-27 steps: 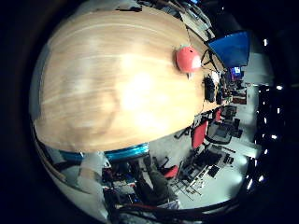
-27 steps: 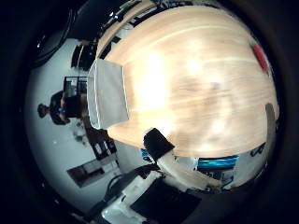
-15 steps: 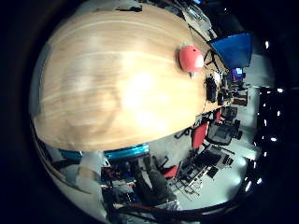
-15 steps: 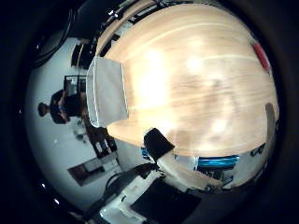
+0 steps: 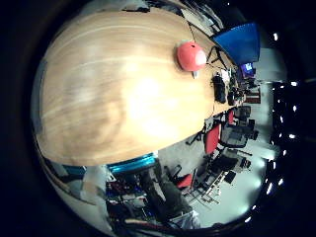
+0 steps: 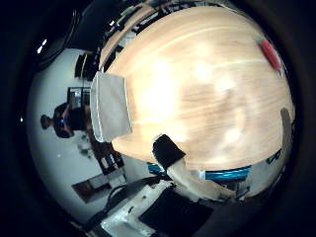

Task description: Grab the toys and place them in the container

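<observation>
Far across the wooden surface (image 5: 113,98) from the grey container (image 6: 109,106) I see the red toy (image 5: 191,56); my hand (image 6: 185,173) hangs high, one finger extended, empty.

Showing pale wood grain across the table (image 5: 113,94), smooth and shining under lights. Looking like smooth plastic on the red toy (image 5: 191,56). Appearing grey, matt, cloth-like on the container (image 6: 109,106), edges stitched pale.

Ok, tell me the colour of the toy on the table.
Red toy; it shows best in the little finger side palm view.
</observation>
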`<action>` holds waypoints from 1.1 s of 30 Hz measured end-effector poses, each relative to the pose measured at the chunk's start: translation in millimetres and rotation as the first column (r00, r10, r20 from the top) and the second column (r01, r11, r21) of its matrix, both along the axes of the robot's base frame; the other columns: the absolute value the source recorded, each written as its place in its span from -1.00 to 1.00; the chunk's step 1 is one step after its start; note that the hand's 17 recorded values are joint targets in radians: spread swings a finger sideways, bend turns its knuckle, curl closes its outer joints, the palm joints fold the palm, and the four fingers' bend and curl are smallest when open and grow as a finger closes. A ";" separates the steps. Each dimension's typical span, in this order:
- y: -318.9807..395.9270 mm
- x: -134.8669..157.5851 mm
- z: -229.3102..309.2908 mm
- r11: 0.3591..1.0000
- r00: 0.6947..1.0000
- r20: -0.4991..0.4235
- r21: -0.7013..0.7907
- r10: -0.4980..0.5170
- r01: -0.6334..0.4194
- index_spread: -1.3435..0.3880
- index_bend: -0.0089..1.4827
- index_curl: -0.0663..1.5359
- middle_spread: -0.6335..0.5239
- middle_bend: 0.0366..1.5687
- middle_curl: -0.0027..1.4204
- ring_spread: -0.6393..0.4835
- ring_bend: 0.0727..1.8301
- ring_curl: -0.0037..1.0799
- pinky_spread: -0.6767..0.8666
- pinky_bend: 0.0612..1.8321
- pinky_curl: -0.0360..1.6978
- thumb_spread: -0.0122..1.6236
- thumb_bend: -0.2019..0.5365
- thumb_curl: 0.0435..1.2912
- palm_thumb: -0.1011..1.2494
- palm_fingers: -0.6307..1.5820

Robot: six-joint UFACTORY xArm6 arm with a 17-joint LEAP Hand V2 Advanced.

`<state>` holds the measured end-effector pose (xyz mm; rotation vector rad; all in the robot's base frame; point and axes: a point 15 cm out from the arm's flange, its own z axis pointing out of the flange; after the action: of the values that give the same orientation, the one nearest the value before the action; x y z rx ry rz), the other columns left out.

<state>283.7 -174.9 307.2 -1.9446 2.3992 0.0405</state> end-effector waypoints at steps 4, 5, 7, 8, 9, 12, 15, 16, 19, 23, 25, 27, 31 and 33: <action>-22.2 1.6 -2.0 0.999 0.999 0.033 -0.024 -0.037 0.038 0.07 -0.77 -0.56 -0.01 -0.73 -0.48 0.25 -0.61 -0.59 0.42 -0.52 -0.68 0.26 -0.52 -0.61 -0.46 -0.19; -28.0 0.9 -2.9 0.999 0.998 0.037 -0.027 -0.046 0.047 0.07 -0.77 -0.56 -0.01 -0.73 -0.48 0.25 -0.61 -0.59 0.42 -0.52 -0.68 0.26 -0.53 -0.61 -0.45 -0.19; -37.4 -1.8 -6.9 0.998 0.998 0.033 -0.024 -0.062 0.063 0.07 -0.77 -0.56 -0.01 -0.73 -0.48 0.25 -0.61 -0.60 0.42 -0.52 -0.68 0.26 -0.53 -0.61 -0.45 -0.19; -44.1 -3.9 -8.0 0.997 0.997 0.034 -0.025 -0.075 0.076 0.07 -0.77 -0.56 -0.01 -0.73 -0.49 0.25 -0.61 -0.60 0.42 -0.52 -0.68 0.26 -0.53 -0.61 -0.45 -0.19; -52.0 -4.9 -9.6 0.996 0.995 0.035 -0.025 -0.088 0.089 0.07 -0.77 -0.56 -0.01 -0.73 -0.49 0.25 -0.61 -0.59 0.42 -0.52 -0.69 0.26 -0.52 -0.61 -0.45 -0.19; -70.1 -2.3 -6.5 0.993 0.993 0.050 -0.036 -0.111 0.113 0.07 -0.77 -0.56 0.00 -0.74 -0.49 0.25 -0.62 -0.60 0.42 -0.51 -0.68 0.27 -0.52 -0.61 -0.45 -0.19; -87.2 -1.9 -6.3 0.990 0.990 0.057 -0.042 -0.132 0.134 0.07 -0.77 -0.56 0.01 -0.74 -0.49 0.25 -0.62 -0.60 0.42 -0.51 -0.68 0.27 -0.52 -0.61 -0.44 -0.19; -93.4 -0.7 -6.0 0.989 0.988 0.062 -0.045 -0.139 0.141 0.07 -0.77 -0.56 0.01 -0.74 -0.49 0.25 -0.63 -0.60 0.41 -0.51 -0.68 0.27 -0.52 -0.61 -0.44 -0.20; -110.0 2.9 -6.1 0.986 0.986 0.069 -0.050 -0.153 0.157 0.06 -0.77 -0.55 0.01 -0.74 -0.49 0.25 -0.63 -0.60 0.41 -0.51 -0.68 0.27 -0.52 -0.61 -0.44 -0.20; -136.1 12.3 -3.4 0.982 0.981 0.081 -0.058 -0.174 0.179 0.07 -0.77 -0.56 0.01 -0.74 -0.49 0.26 -0.63 -0.59 0.41 -0.51 -0.68 0.27 -0.52 -0.61 -0.44 -0.20; -149.8 14.6 -3.0 0.979 0.978 0.082 -0.058 -0.190 0.195 0.07 -0.77 -0.56 0.01 -0.75 -0.49 0.26 -0.63 -0.59 0.41 -0.51 -0.68 0.27 -0.52 -0.61 -0.44 -0.20; -164.3 15.2 -2.8 0.975 0.974 0.085 -0.057 -0.211 0.216 0.07 -0.77 -0.56 0.02 -0.75 -0.49 0.26 -0.63 -0.59 0.41 -0.52 -0.68 0.27 -0.52 -0.61 -0.44 -0.20; -180.9 22.7 -6.5 0.973 0.972 0.089 -0.059 -0.219 0.224 0.08 -0.78 -0.56 0.02 -0.76 -0.49 0.26 -0.63 -0.58 0.41 -0.51 -0.68 0.27 -0.52 -0.61 -0.44 -0.21; -191.6 28.0 -7.9 0.971 0.970 0.093 -0.063 -0.224 0.230 0.08 -0.77 -0.56 0.02 -0.76 -0.49 0.26 -0.63 -0.59 0.40 -0.51 -0.68 0.27 -0.52 -0.61 -0.44 -0.21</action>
<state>311.8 -366.5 299.2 -1.6474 2.5816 -0.1393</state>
